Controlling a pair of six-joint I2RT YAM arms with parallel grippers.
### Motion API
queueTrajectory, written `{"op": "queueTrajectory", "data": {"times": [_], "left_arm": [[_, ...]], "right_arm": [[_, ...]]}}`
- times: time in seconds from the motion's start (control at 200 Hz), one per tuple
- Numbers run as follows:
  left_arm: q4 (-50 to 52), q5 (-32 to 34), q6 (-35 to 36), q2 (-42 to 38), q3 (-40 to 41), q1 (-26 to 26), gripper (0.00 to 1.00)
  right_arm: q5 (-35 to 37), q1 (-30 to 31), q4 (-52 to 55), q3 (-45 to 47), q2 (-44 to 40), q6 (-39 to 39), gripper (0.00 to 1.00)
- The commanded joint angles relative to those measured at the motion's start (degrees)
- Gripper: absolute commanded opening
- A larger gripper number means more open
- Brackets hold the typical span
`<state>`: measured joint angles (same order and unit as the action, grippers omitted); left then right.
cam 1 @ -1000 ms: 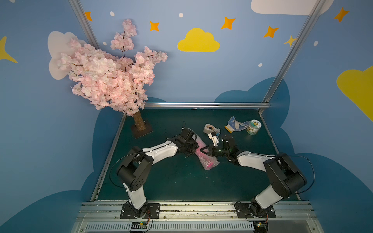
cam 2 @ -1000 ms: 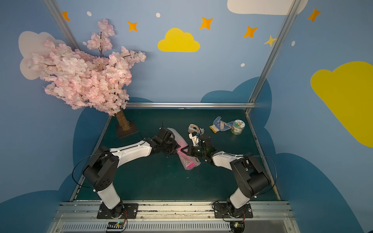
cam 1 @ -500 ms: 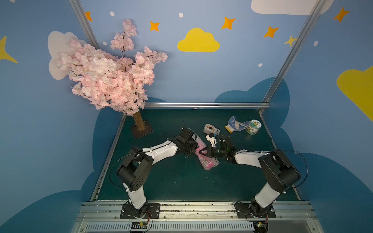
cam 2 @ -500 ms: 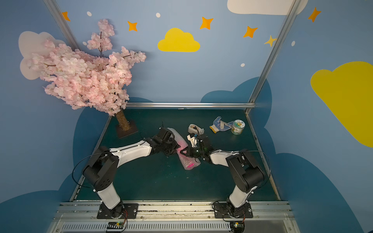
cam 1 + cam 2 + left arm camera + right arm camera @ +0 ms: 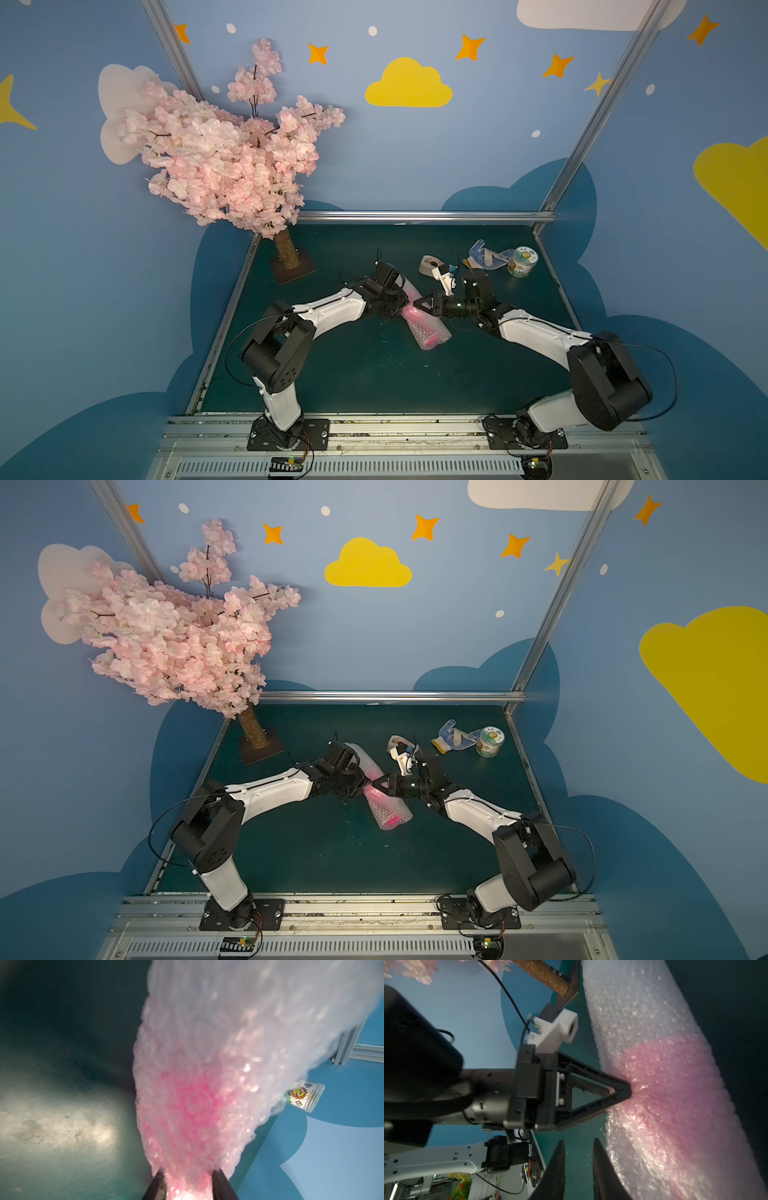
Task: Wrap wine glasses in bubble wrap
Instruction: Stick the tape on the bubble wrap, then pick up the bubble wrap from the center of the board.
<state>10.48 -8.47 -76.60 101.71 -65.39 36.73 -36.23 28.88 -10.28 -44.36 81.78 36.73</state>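
Observation:
The bubble wrap (image 5: 428, 332) lies as a rolled tube across the middle of the green table, also seen in the other top view (image 5: 388, 812). The hot-pink wine glass (image 5: 664, 1084) shows through it as a pink blur (image 5: 193, 1101). My left gripper (image 5: 188, 1174) is shut on a pinch of the bubble wrap (image 5: 207, 1043) at the roll's side; its tips (image 5: 627, 1088) dent the wrap. My right gripper (image 5: 578, 1142) stands open beside the roll with nothing between its fingers, one finger (image 5: 600, 1159) close against the wrap. In both top views the two grippers meet at the roll's upper half (image 5: 411, 305).
A pink blossom tree (image 5: 224, 166) stands on a brown base (image 5: 291, 266) at the back left. A beige tape dispenser (image 5: 430, 264), a blue-dotted glove (image 5: 484, 255) and a small labelled tub (image 5: 521, 262) lie at the back right. Metal rails edge the table.
My right gripper has risen a little and its jaws, shut a second ago, have opened. The left gripper and the roll have not moved.

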Motion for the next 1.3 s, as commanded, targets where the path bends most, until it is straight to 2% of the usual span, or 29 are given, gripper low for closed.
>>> {"op": "queueTrajectory", "data": {"times": [0.0,0.165,0.19,0.25,0.416,0.496,0.686,0.741,0.961,1.136,1.297], "left_arm": [[0.8,-1.2,5.0,1.9,-0.6,-0.5,0.35],[-2.4,-3.3,13.3,2.1,-1.7,-1.0,0.35],[-2.8,-3.8,14.6,2.2,-2.0,-1.1,0.35],[-2.6,-4.5,18.3,2.3,-2.9,-1.4,0.35],[3.6,-11.4,27.2,4.3,-7.7,-2.9,0.39],[4.7,-13.5,28.2,5.0,-8.4,-3.6,0.46],[7.7,-12.6,29.9,4.6,-9.5,-4.9,0.66],[8.8,-12.7,30.7,3.8,-10.1,-5.4,0.7],[14.0,-13.9,32.2,-0.2,-8.5,-10.1,0.75],[10.2,-16.4,30.9,-1.9,-1.1,-14.8,0.75],[9.2,-20.3,32.7,0.8,-1.2,-16.6,0.75]], "right_arm": [[4.2,-2.7,13.1,-1.0,-2.4,-4.3,0.4],[2.5,-7.7,15.5,-0.8,-1.8,-7.2,0.54],[2.0,-8.3,16.1,-1.3,-1.5,-8.1,0.61],[0.3,-9.8,17.2,-2.5,-0.6,-9.6,0.68],[-2.4,-11.2,21.8,-7.1,3.1,-12.6,0.69],[-4.1,-11.2,22.6,-9.2,6.2,-14.2,0.69],[-5.2,-11.6,22.6,-13.8,14.2,-16.2,0.7],[-6.1,-12.1,22.3,-15.4,16.0,-16.5,0.78],[-12.1,-12.2,27.3,-24.5,23.0,-20.5,0.81],[-15.6,-10.9,30.9,-29.7,28.7,-23.0,0.82],[-18.1,-10.7,33.2,-32.7,32.9,-24.5,0.82]]}}
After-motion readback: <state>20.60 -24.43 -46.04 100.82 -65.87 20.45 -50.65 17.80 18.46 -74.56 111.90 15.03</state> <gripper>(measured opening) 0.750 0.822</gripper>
